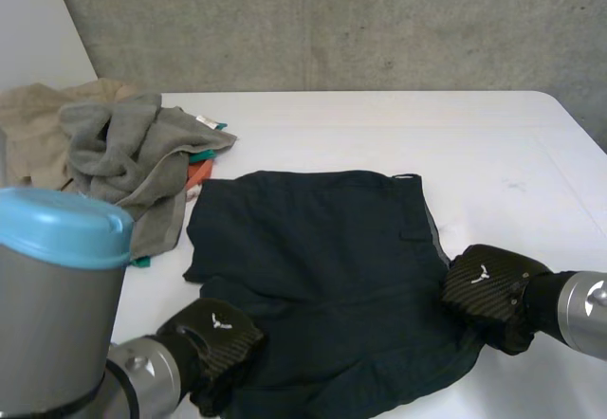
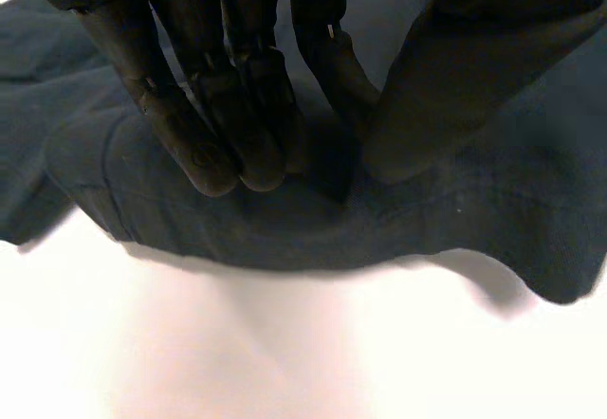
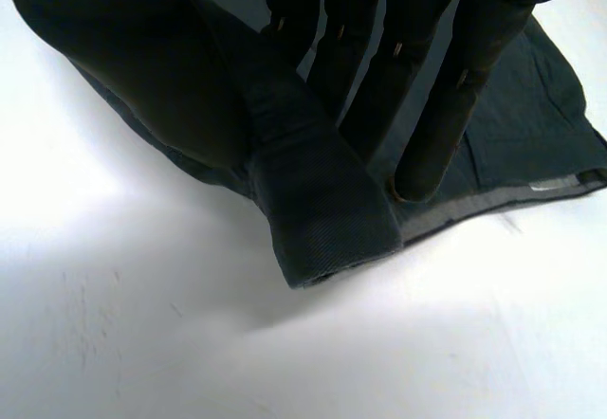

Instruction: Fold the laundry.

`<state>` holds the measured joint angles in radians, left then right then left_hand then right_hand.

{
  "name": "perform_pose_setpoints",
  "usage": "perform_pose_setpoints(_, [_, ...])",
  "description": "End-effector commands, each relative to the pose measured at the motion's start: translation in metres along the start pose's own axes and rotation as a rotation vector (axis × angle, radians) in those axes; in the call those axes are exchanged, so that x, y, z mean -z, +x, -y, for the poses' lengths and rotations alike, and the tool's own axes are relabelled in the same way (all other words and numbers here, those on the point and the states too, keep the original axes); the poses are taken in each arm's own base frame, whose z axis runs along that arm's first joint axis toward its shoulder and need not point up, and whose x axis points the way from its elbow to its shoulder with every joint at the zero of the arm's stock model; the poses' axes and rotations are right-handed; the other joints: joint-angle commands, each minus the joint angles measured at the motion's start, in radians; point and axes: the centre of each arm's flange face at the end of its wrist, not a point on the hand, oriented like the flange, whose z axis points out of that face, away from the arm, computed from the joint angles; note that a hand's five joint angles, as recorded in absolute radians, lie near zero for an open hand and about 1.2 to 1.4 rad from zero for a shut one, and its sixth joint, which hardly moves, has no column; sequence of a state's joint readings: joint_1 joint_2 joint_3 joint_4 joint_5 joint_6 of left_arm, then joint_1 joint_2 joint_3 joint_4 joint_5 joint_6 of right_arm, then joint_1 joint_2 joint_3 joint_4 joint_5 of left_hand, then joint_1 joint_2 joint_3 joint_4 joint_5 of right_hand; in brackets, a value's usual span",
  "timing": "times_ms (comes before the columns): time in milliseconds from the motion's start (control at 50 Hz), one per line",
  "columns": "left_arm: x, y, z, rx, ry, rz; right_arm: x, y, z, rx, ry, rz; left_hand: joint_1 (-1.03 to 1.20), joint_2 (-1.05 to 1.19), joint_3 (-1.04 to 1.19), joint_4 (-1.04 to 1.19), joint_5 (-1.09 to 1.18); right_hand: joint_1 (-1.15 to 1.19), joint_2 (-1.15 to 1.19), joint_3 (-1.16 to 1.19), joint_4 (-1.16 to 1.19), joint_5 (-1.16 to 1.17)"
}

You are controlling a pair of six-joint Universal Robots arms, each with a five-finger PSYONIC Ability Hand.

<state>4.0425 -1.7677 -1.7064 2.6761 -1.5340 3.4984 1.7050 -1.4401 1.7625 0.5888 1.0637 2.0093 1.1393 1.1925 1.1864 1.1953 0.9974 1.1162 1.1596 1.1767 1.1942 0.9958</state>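
White table (image 1: 379, 125) carries a dark navy garment (image 1: 322, 258) spread flat near the middle. A heap of laundry sits at its far left corner: a grey towel (image 1: 123, 149) over a beige cloth (image 1: 33, 125), with an orange piece (image 1: 194, 174) poking out just beside the garment. The far and right parts of the table lie bare.

The left hand (image 1: 213, 338) is on the garment's near left corner. The right hand (image 1: 488, 291) is on its right edge.

The left wrist view shows what the head view hides: fingers (image 2: 209, 144) and thumb pinch a raised ridge of the cloth just inside its edge. In the right wrist view, thumb and fingers (image 3: 427, 106) nip a lifted flap (image 3: 322, 201) of the grey-lined edge.
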Motion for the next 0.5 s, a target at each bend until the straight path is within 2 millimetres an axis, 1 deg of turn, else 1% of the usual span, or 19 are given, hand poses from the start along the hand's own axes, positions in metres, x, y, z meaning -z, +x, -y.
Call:
perform_pose_setpoints(20, [-0.019, -0.024, 0.017, 0.043, 0.034, 0.072, -0.029, -0.001, 0.012, -0.106, 0.08, -0.026, 0.257, 0.204, 0.21, 0.201, 0.224, 0.28, 0.237, 0.22, 0.202, 0.226])
perform_pose_setpoints(40, [-0.019, -0.025, 0.017, 0.064, 0.022, 0.067, -0.035, -0.003, 0.016, -0.129, 0.089, -0.03, 0.144, 0.091, 0.097, 0.088, 0.111, 0.28, 0.237, 0.22, 0.202, 0.226])
perform_pose_setpoints(100, [-0.018, -0.026, 0.018, 0.117, 0.007, 0.053, -0.043, -0.004, 0.021, -0.149, 0.1, -0.042, -0.033, -0.086, -0.08, -0.089, -0.065, 0.28, 0.237, 0.22, 0.202, 0.226])
perform_pose_setpoints(120, [-0.018, -0.027, 0.019, 0.162, 0.012, 0.046, -0.048, -0.004, 0.023, -0.161, 0.103, -0.052, -0.202, -0.255, -0.249, -0.258, -0.235, 0.28, 0.237, 0.22, 0.202, 0.226])
perform_pose_setpoints(220, [-0.015, -0.03, 0.021, 0.256, 0.026, 0.024, -0.056, 0.002, 0.029, -0.19, 0.122, -0.092, -0.506, -0.559, -0.553, -0.562, -0.538, 0.28, 0.237, 0.22, 0.202, 0.226])
perform_pose_setpoints(260, [-0.011, -0.032, 0.02, 0.273, 0.021, 0.02, -0.059, 0.004, 0.032, -0.202, 0.134, -0.104, -0.553, -0.606, -0.6, -0.609, -0.585, 0.28, 0.237, 0.22, 0.202, 0.226])
perform_pose_setpoints(320, [-0.009, -0.034, 0.018, 0.283, 0.007, 0.011, -0.063, 0.005, 0.034, -0.21, 0.145, -0.114, -0.55, -0.603, -0.597, -0.606, -0.583, 0.28, 0.237, 0.22, 0.202, 0.226])
perform_pose_setpoints(380, [-0.003, -0.028, 0.014, 0.291, -0.032, -0.038, -0.068, 0.004, 0.035, -0.223, 0.143, -0.124, -0.492, -0.545, -0.539, -0.548, -0.524, 0.28, 0.237, 0.22, 0.202, 0.226])
perform_pose_setpoints(440, [0.003, -0.023, 0.014, 0.292, -0.033, -0.062, -0.072, 0.005, 0.035, -0.226, 0.137, -0.133, -0.465, -0.518, -0.512, -0.521, -0.498, 0.28, 0.237, 0.22, 0.202, 0.226])
perform_pose_setpoints(500, [0.012, -0.016, 0.014, 0.276, -0.014, -0.081, -0.076, 0.006, 0.035, -0.223, 0.134, -0.149, -0.55, -0.603, -0.597, -0.606, -0.582, 0.28, 0.237, 0.22, 0.202, 0.226])
